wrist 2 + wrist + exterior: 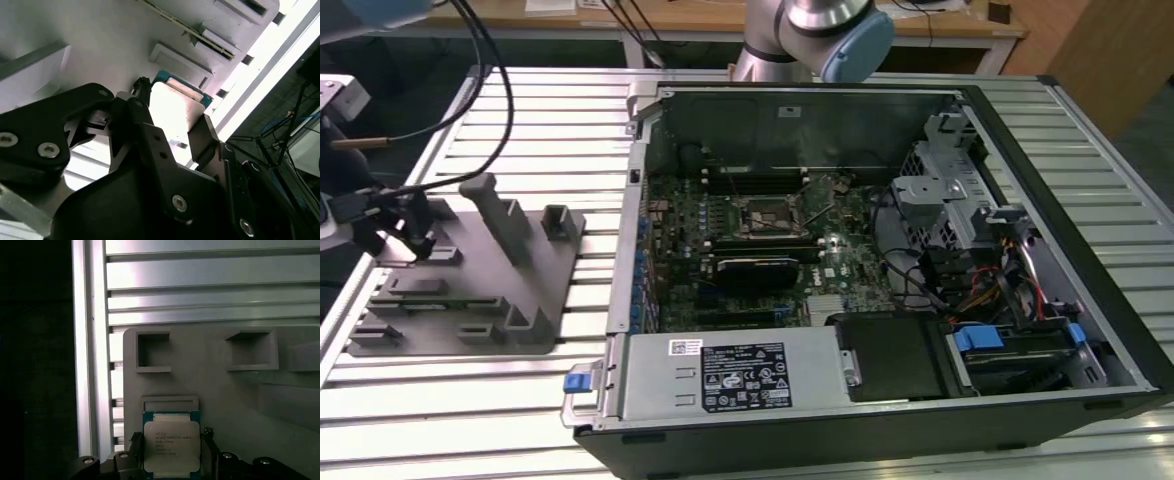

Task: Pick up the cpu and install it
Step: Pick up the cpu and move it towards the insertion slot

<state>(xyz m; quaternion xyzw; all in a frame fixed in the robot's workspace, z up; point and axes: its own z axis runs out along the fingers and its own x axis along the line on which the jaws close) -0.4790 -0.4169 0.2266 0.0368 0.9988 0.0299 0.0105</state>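
The cpu (pixel 171 445), a small square chip with a silvery top and a green rim, sits between my gripper's (pixel 171 440) two black fingers, which press on its opposite edges. It is held just over the grey holder block (pixel 225 390), in front of a shallow empty recess (pixel 170 403). In the second wrist view the cpu (pixel 175 107) is clamped between the fingers (pixel 142 112) of the gripper (pixel 172 120). At the exterior view's left, the gripper (pixel 403 238) hangs over the holder block (pixel 467 290). The motherboard socket (pixel 767 215) lies inside the open computer case (pixel 1014 130).
The holder block carries upright posts (pixel 500 215) and several pockets (pixel 467 330). The slatted metal table (pixel 547 110) ends close beside the holder. Cables (pixel 480 60) hang at the exterior view's left. The arm's base (pixel 814 30) stands behind the case.
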